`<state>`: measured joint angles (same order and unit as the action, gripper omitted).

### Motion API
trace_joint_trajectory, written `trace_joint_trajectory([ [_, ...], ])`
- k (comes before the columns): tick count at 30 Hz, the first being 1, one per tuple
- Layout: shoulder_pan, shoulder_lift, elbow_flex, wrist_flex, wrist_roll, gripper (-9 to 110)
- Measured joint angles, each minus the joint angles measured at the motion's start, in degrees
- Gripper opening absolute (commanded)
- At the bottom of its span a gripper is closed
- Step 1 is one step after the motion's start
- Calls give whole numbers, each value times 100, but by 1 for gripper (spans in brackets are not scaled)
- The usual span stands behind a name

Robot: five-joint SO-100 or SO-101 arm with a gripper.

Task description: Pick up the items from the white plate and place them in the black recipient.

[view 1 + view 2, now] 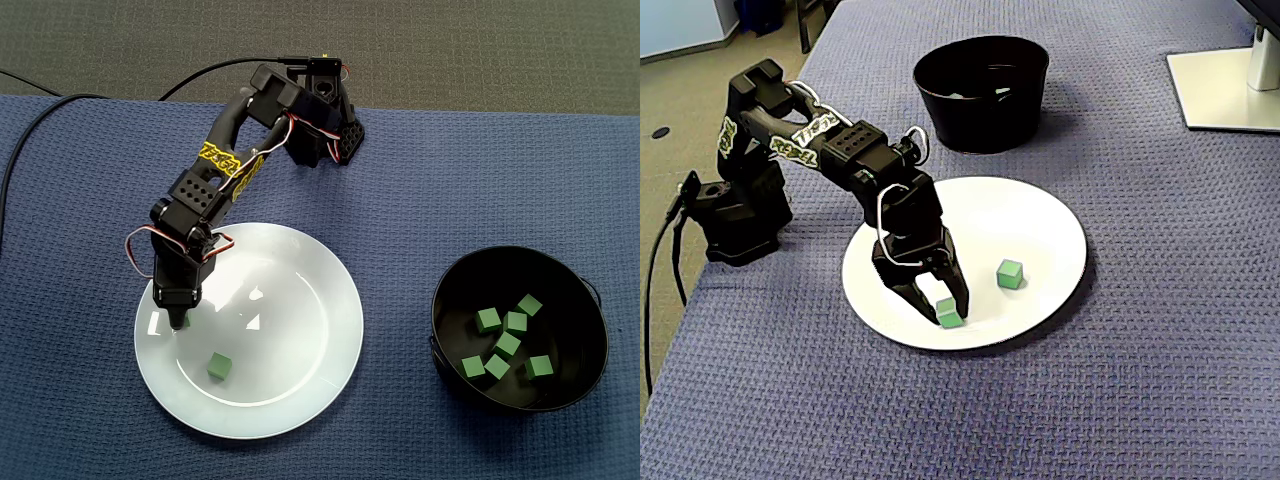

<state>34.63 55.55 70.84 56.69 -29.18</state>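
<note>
A fixed view from above shows the gripper pointing down at the 9 o'clock side of the white plate, its body hiding almost all of what lies beneath it. In the other fixed view, from the side, the jaws are closed on a green cube. The cube is pinched now.

The step in hand looks like the grasp of this cube. To do it well, the fingertips should keep their hold on the cube's flat sides and not its top edges. Then lift straight up, clear of the rim, before swinging away.

A second green cube lies loose on the plate, at about 5 o'clock from the gripper in the view from above, apart from it. The black bowl, already holding several green cubes, stands well apart at 3 o'clock from the plate.
</note>
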Motion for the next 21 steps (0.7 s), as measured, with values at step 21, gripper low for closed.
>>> trace_joint_trajectory([
  [21, -5968, 3480, -1714, 1230, 615, 0],
])
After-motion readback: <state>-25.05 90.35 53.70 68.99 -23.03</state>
